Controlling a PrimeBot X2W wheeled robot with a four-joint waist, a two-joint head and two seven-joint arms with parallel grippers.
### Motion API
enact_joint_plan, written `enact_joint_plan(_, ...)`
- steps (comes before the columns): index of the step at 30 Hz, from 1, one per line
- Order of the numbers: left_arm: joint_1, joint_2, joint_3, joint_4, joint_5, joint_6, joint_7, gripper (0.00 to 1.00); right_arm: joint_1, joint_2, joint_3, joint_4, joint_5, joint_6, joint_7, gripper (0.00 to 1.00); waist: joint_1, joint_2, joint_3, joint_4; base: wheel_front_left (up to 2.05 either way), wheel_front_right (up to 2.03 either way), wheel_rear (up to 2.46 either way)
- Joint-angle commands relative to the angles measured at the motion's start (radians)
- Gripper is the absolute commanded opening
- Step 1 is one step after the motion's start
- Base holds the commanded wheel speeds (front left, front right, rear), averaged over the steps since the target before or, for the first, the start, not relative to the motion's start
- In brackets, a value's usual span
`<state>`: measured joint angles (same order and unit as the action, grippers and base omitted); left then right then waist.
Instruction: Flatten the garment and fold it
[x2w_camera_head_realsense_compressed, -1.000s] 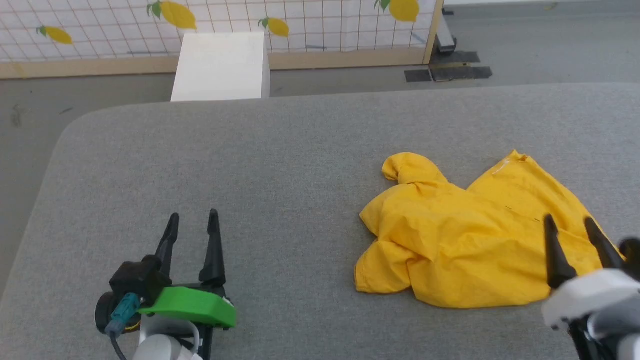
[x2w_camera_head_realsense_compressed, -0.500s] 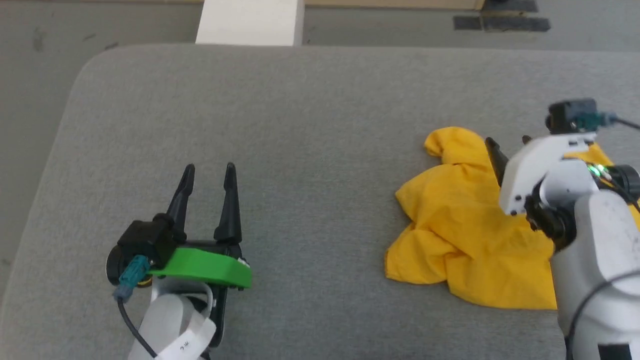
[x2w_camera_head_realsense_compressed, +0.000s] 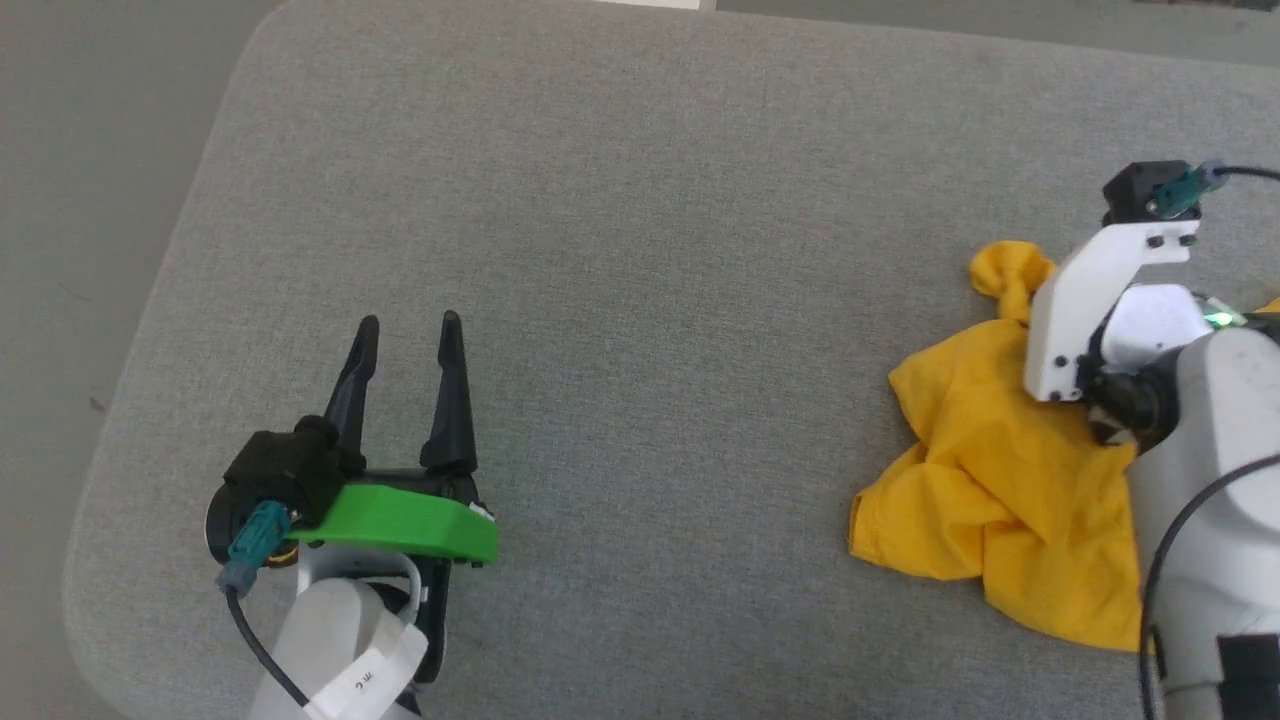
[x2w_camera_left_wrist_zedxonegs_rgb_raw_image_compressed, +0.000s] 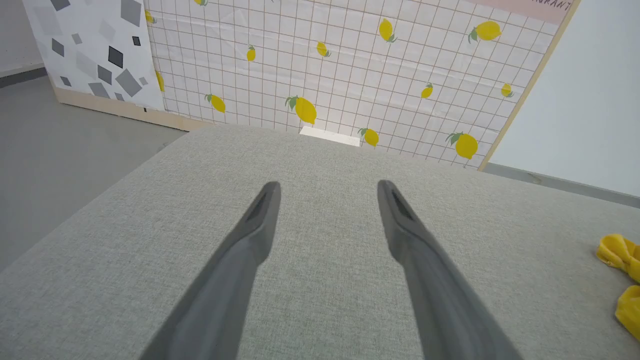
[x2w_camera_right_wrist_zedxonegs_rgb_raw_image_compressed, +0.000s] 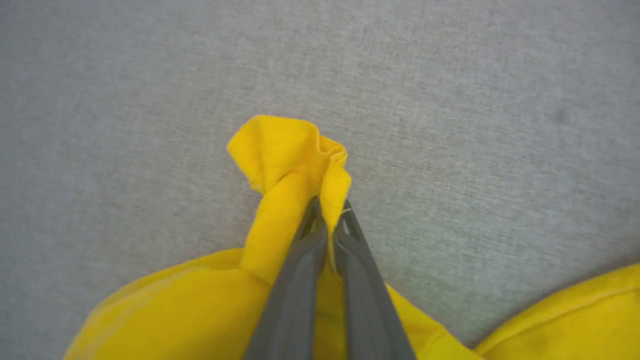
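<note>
The right gripper (x2w_camera_right_wrist_zedxonegs_rgb_raw_image_compressed: 328, 212), open a few seconds ago, has clamped a bunched tip of the garment (x2w_camera_right_wrist_zedxonegs_rgb_raw_image_compressed: 285, 150), so spreading can probably begin; the left gripper (x2w_camera_head_realsense_compressed: 409, 322) stands open.

In the head view my pale right arm (x2w_camera_head_realsense_compressed: 1200, 480) covers the right side of the crumpled mustard-yellow thin-cloth T-shirt (x2w_camera_head_realsense_compressed: 985, 480) — and the dark fingertips of my right gripper (x2w_camera_right_wrist_zedxonegs_rgb_raw_image_compressed: 329, 212) with it. The left wrist view cuts the shirt at its right edge; the right wrist view, along the bottom.
</note>
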<state>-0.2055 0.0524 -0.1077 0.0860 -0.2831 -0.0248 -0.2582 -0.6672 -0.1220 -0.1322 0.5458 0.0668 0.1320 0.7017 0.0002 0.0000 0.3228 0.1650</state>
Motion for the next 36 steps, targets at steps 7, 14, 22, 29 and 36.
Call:
enact_joint_plan(7,0.061,-0.002,0.035,0.015,0.024,-0.006,-0.004,1.00,0.251,0.014,0.055,-0.350,0.171,-0.001,-0.104,0.00,-0.0002,0.0000,-0.168,-0.101,0.00,0.00,0.00)
enact_joint_plan(14,0.111,-0.002,0.045,0.024,0.033,-0.018,-0.004,1.00,0.683,0.041,-0.142,-0.820,0.105,-0.001,0.088,0.00,-0.0002,0.0000,-0.254,-0.166,0.00,0.00,0.00)
enact_joint_plan(22,0.143,-0.002,0.052,0.028,0.039,-0.028,-0.004,1.00,0.895,0.071,-0.361,-0.791,0.127,-0.001,0.106,0.00,-0.0002,0.0000,-0.268,-0.226,0.00,0.00,0.00)
enact_joint_plan(29,0.133,-0.002,0.008,0.058,0.037,-0.043,-0.004,1.00,0.831,0.072,-0.386,-0.601,0.119,-0.001,-0.149,1.00,-0.0002,0.0000,-0.262,-0.235,0.00,0.00,0.00)
enact_joint_plan(36,0.024,-0.002,-0.183,0.128,0.001,-0.070,0.041,1.00,0.770,0.072,-0.291,-0.616,0.087,-0.001,-0.499,1.00,-0.0002,0.0000,-0.234,-0.235,0.00,0.00,0.00)
